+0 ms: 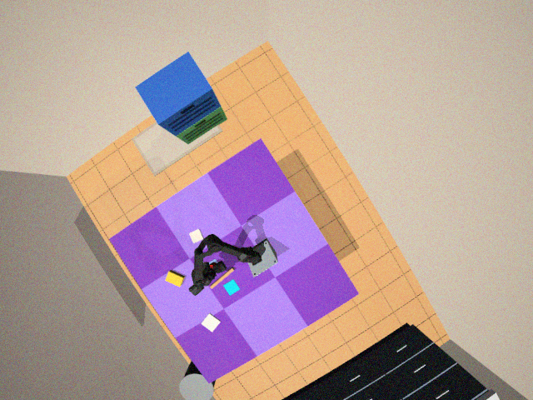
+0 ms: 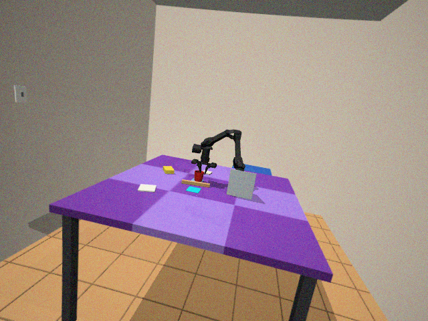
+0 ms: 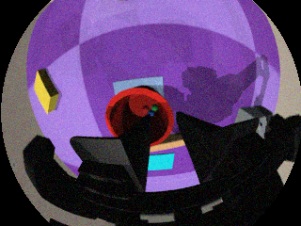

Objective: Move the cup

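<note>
The red cup (image 1: 211, 266) (image 2: 198, 176) (image 3: 110, 117) stands upright on the light blue pad (image 3: 123, 86). Small marbles (image 3: 153, 109), green and blue among them, lie inside it. The cyan pad (image 1: 231, 287) (image 2: 193, 189) (image 3: 161, 161) lies bare beyond a low wooden bar (image 1: 221, 278) (image 2: 195, 183) (image 3: 168, 142). My gripper (image 2: 202, 172) (image 3: 164, 116) is partly open and points down at the cup's rim. In the wrist view one fingertip overlaps the cup's mouth and the other appears just outside its right wall. Nothing is gripped. The fingertips' exact height relative to the rim is unclear.
A yellow block (image 1: 174, 278) (image 2: 168, 170) (image 3: 46, 91) lies off to one side. A white square (image 1: 211, 322) (image 2: 147, 188) and another white square (image 1: 196, 236) lie on the table. A grey panel (image 2: 241, 184) stands by the arm's base.
</note>
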`<action>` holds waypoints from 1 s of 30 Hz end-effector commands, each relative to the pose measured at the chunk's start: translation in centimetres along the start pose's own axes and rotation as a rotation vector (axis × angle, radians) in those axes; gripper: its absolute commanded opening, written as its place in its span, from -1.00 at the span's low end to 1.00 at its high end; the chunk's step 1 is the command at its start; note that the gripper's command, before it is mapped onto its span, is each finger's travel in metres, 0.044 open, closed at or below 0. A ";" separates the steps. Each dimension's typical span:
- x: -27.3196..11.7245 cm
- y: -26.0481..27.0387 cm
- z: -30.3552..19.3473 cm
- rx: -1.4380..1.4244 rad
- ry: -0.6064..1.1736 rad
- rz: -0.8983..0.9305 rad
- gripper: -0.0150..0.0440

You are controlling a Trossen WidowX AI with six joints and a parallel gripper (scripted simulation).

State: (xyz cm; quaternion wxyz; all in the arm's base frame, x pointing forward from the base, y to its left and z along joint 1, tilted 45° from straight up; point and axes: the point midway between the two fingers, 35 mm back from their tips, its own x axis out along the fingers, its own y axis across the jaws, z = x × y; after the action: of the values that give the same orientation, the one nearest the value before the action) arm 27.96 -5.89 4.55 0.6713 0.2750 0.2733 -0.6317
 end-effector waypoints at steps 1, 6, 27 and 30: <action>0.9 -0.3 0.0 -0.009 -0.005 -0.009 0.01; 1.7 -0.4 0.1 -0.009 -0.006 -0.009 0.01; 2.2 -0.3 0.1 -0.002 -0.005 -0.005 -0.46; 2.2 -0.3 0.1 -0.002 -0.005 -0.005 -0.49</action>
State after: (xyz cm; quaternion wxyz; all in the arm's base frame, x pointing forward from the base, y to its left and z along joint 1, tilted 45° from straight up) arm 27.78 -7.56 3.02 0.6706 0.2720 0.2731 -0.6338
